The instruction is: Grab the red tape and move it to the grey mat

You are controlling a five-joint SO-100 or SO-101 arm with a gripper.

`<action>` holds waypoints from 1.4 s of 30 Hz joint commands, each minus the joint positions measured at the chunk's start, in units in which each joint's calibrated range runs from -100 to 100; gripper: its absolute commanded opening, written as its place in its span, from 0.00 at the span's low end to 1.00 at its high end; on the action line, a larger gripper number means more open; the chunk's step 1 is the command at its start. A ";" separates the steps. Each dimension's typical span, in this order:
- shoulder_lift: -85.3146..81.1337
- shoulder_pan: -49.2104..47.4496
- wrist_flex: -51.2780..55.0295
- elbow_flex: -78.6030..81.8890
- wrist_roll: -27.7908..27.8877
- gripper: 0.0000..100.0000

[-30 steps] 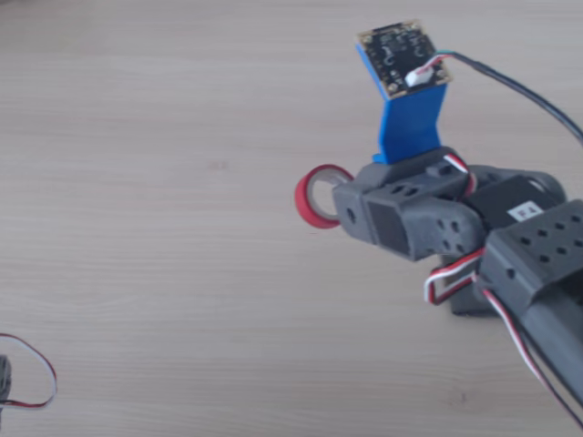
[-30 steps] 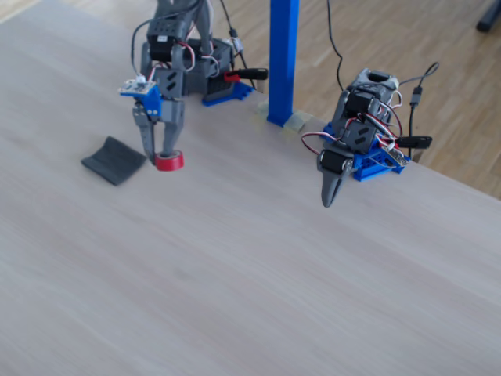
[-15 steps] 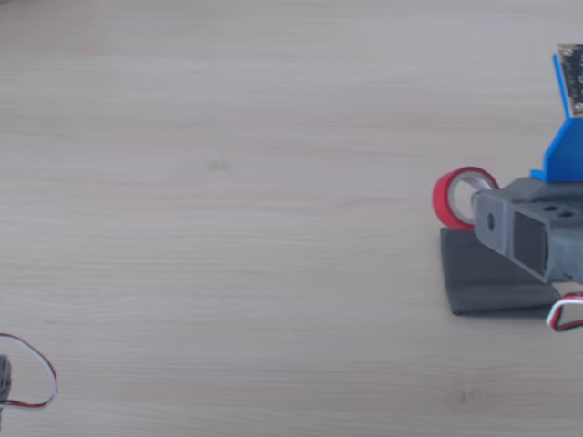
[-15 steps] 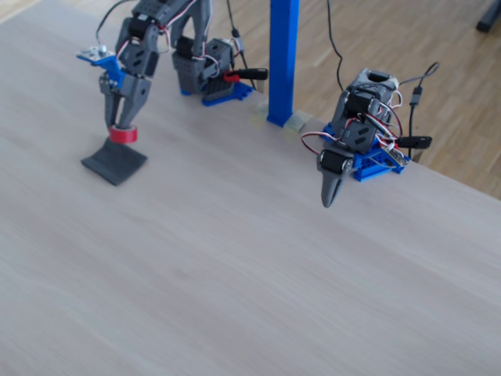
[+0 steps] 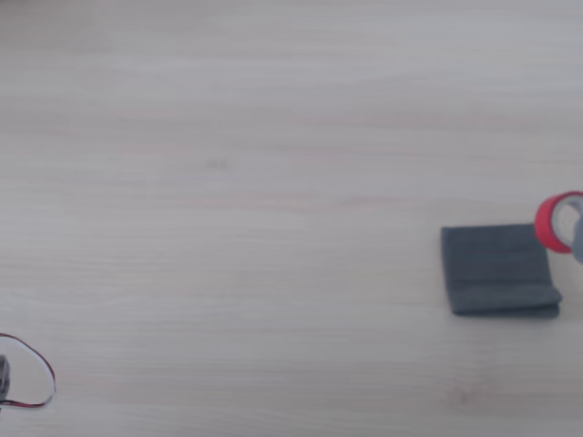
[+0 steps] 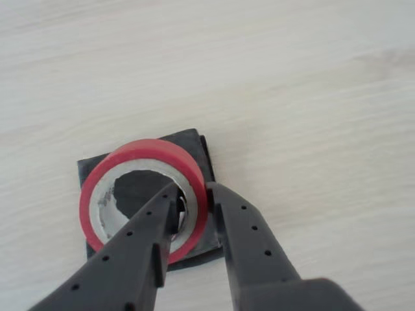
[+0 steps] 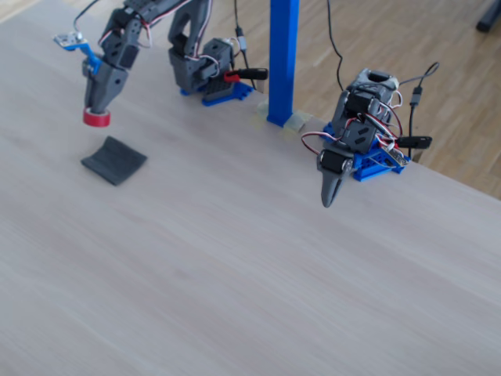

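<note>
Pinching the wall of the red tape (image 6: 144, 197), the gripper (image 6: 192, 202) is closed on it — one finger inside the core, one outside. Beneath it, slightly left and low in the wrist view, lies the grey mat (image 6: 194, 144) — tape held above, not touching.

A hobby robotics bench in a room with wood-plank flooring (image 7: 376, 31): a pale wood-grain surface (image 7: 235, 258) carries 2 small grey servo-driven arms (image 7: 356, 133) on blue printed bases (image 7: 223, 92), loose cables, and a blue upright post (image 7: 283, 59).
</note>
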 commanded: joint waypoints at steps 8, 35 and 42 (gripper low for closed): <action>7.60 3.12 -6.07 -0.90 0.21 0.02; 30.68 -3.55 -13.02 -10.21 -0.32 0.03; 31.26 -3.82 -12.94 -10.57 0.05 0.12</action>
